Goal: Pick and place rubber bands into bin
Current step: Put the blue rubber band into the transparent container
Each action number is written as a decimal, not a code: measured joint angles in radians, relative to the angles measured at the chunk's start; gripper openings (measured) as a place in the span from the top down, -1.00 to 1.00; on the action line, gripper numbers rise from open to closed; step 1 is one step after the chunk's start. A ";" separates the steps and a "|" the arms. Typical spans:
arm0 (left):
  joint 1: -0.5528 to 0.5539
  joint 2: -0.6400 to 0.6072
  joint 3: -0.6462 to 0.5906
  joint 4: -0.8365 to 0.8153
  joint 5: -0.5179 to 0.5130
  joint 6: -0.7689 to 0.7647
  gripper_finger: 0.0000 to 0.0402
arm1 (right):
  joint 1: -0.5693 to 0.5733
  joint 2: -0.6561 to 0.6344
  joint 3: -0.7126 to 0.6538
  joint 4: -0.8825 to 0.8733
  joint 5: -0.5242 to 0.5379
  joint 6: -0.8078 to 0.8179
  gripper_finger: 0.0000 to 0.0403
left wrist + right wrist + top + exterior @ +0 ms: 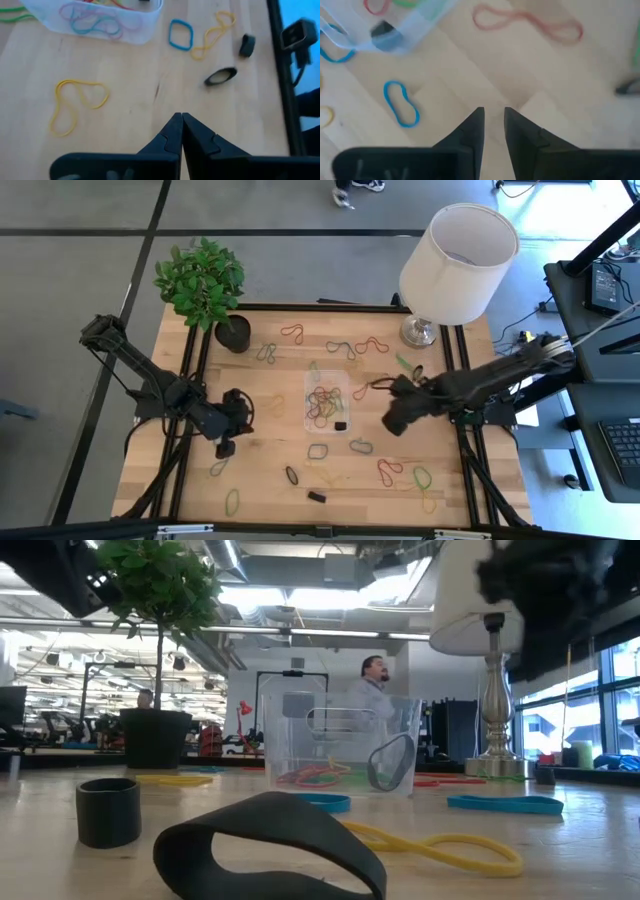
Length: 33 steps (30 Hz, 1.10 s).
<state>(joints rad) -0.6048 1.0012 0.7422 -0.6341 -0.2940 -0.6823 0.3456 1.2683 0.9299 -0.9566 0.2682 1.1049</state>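
Lengthwise, bin [327, 406] runs toward the lamp-side edge

A clear bin [328, 406] is seen near the middle of the wooden desk [270, 480], with a tangle of coloured rubber bands [322, 404] lying inside it. More bands are scattered across the desk around it. The left pincer [226, 446] is placed left of the bin, the right pincer [393, 423] just to its right. A potted plant [205, 285] and a white-shaded lamp [455, 260] are set along the far edge.
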 joint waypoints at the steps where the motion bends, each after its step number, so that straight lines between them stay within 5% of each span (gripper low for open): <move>1: 0.000 0.000 0.000 0.010 0.000 -0.009 0.97 | 0.017 -0.031 -0.037 0.019 0.000 0.035 0.62; 8: 0.008 0.000 0.000 0.096 -0.052 -0.085 0.97 | 0.096 -0.182 -0.220 0.148 0.000 0.173 0.62; 22: 0.037 0.016 0.000 -0.076 -0.065 -0.733 0.97 | 0.110 -0.211 -0.253 0.169 0.003 0.020 0.62; 33: 0.019 0.180 0.000 -0.155 0.151 -1.090 0.97 | 0.110 -0.211 -0.253 0.175 0.003 -0.037 0.62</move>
<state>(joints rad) -0.5859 1.1817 0.7422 -0.7891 -0.1428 -1.7719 0.4561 1.0573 0.6773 -0.7820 0.2711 1.0678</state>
